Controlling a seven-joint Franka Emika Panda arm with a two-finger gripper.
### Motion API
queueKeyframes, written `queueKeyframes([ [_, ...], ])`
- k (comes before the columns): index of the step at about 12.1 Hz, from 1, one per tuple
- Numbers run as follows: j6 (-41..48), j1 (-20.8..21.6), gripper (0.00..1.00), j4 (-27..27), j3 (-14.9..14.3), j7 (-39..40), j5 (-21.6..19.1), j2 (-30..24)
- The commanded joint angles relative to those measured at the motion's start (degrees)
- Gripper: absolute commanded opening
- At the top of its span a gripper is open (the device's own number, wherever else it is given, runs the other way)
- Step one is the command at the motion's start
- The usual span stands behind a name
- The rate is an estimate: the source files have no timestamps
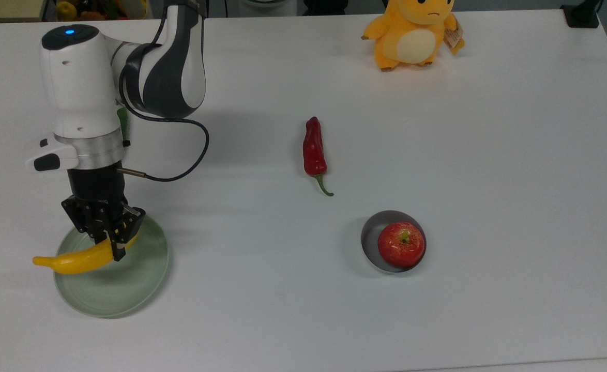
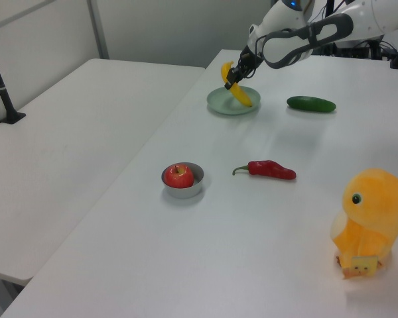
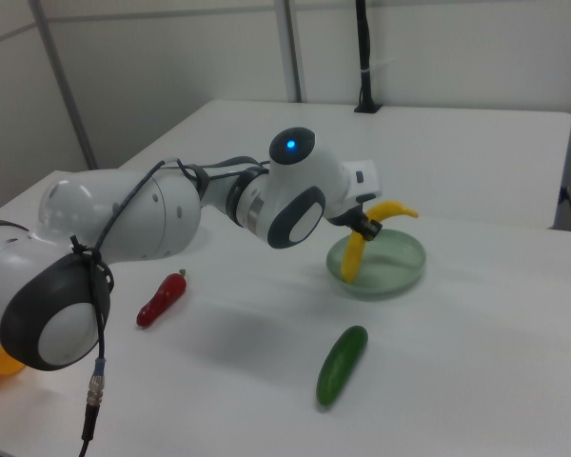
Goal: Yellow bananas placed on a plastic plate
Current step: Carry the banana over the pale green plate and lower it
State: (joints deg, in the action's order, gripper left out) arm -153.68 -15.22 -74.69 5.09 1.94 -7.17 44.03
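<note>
Top view shows the round pale mint-green plastic plate (image 1: 127, 289) near the white table's (image 1: 438, 129) near-left corner, and above it my gripper (image 1: 108, 238) clamped around the middle of the long curved yellow banana (image 1: 78, 259). One end juts past the plate's rim. If I let go now, I judge it could tip off onto the table. Farther back lies the dark green cucumber (image 2: 310, 103), well clear.

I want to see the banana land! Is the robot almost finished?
Almost. Done: the long yellow banana is picked up, gripped in the tool. In hand: it hangs over the round pale-green plastic plate; the left view shows it tilted above the plate. Left: lower it and let go.
</note>
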Motion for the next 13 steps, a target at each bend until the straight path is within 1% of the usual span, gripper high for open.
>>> queueKeyframes([
  [1,-3.2,-0.7,0.08,1.4,2.6,-3.8,-0.9,3.3],
  [4,-3.4,-0.9,0.18,1.0,2.6,-3.2,-0.7,4.0],
  [6,-3.5,-0.9,0.67,0.9,2.6,-3.2,-0.7,4.2],
  [7,-3.5,-0.9,0.84,0.9,2.6,-3.2,-0.7,4.2],
  [8,-3.5,-1.0,0.94,0.9,2.6,-3.2,-0.7,4.1],
  [10,-3.4,-1.5,1.0,0.9,2.6,-3.3,-0.8,3.6],
  [12,-3.0,-1.7,1.0,-1.8,2.6,-3.3,-0.7,-0.1],
  [13,-2.6,-1.8,1.0,-3.3,2.6,-3.4,-0.6,-2.9],
])
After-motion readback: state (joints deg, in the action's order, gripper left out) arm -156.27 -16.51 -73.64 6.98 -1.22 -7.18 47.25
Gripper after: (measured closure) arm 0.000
